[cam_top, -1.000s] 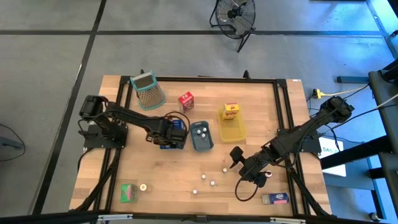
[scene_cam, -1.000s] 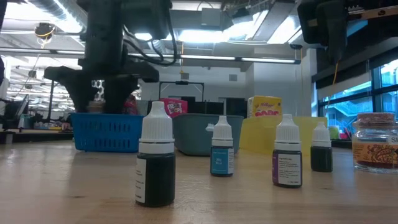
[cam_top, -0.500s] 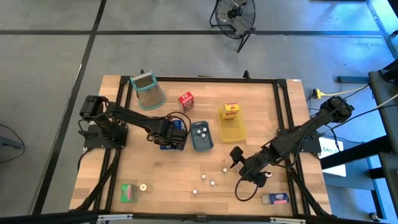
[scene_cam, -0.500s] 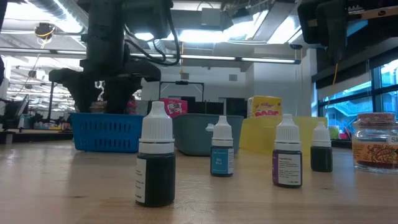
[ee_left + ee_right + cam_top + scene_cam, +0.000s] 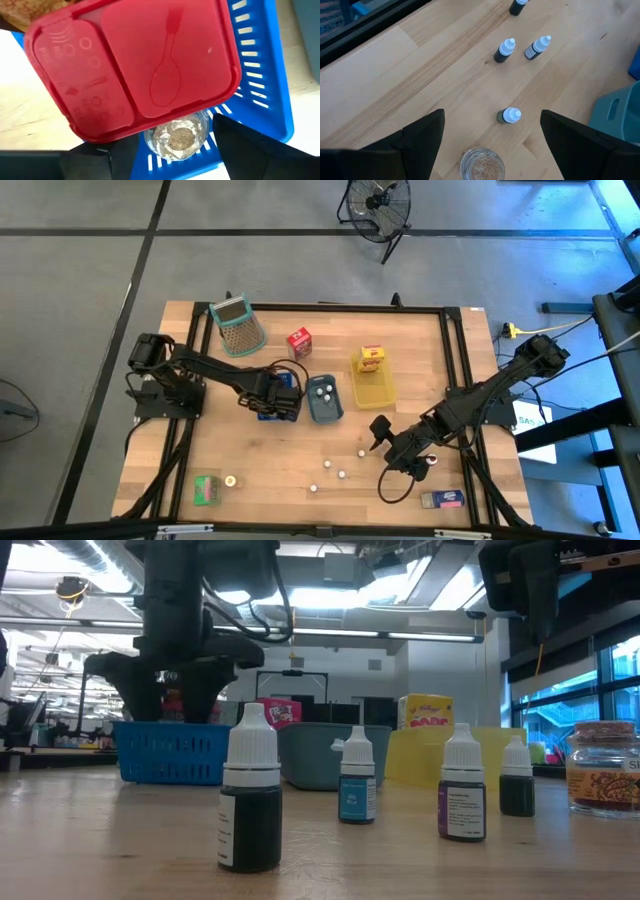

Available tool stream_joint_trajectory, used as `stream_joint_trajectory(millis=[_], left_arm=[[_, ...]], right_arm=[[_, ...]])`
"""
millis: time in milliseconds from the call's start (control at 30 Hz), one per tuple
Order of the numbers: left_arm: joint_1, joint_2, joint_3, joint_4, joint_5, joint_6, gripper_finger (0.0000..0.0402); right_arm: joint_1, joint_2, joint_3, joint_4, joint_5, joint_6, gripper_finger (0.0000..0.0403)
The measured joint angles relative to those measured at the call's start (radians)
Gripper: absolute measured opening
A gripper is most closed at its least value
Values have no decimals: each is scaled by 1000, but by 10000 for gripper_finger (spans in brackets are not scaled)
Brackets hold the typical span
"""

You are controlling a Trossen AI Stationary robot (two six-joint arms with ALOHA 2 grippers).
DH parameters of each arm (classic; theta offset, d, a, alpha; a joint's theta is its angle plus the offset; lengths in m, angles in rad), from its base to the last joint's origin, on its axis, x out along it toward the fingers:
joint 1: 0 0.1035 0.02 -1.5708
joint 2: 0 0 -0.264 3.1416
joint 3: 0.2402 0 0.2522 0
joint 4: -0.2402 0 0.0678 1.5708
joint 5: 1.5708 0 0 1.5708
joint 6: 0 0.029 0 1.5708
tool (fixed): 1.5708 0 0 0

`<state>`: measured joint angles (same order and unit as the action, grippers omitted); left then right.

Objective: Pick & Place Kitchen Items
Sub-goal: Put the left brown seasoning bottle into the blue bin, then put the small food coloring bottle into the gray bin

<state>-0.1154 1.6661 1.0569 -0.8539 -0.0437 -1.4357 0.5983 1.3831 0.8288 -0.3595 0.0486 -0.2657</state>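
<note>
Wooden surface (image 5: pixel 260 470), sorting partly done. Far left front: a green carton (image 5: pixel 207 489) and one white-capped bottle (image 5: pixel 230 481) lay loose, not yet binned. A green-rimmed grater sat at the back left.

Left end effector (image 5: pixel 281 392) hung over the blue tray (image 5: pixel 265 95), fingers apart with nothing gripped. Under it in the tray lay a red tin (image 5: pixel 135 65) tilted on a small jar (image 5: pixel 177 137), with a brown packet (image 5: pixel 30 10) at one edge. Judged as just released, so these counted as placed.

A red carton (image 5: pixel 299 341) stood alone on the bare wood behind the tray. The grey-blue tray (image 5: pixel 324 399) held a few white-capped pieces. The yellow tray (image 5: pixel 374 387) had a yellow carton (image 5: pixel 372 358) at its back end.

Front centre: four small dropper bottles (image 5: pixel 508 115) remained scattered on the wood.

Right end effector (image 5: pixel 398 452) hovered above a jar (image 5: pixel 481 163) beside the nearest bottle, fingers wide apart and empty. A small blue carton (image 5: pixel 442 499) lay unsorted at the front right.

Estimate: roughly half remained.
</note>
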Motion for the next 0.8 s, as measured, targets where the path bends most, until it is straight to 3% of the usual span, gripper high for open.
stream_joint_trajectory(millis=[433,800], left_arm=[[0,-2,13,-38,87,6,258],[0,-3,211,-289,8,44,259]], right_arm=[[0,0,0,-4,0,15,332],[0,0,0,-3,0,15,332]])
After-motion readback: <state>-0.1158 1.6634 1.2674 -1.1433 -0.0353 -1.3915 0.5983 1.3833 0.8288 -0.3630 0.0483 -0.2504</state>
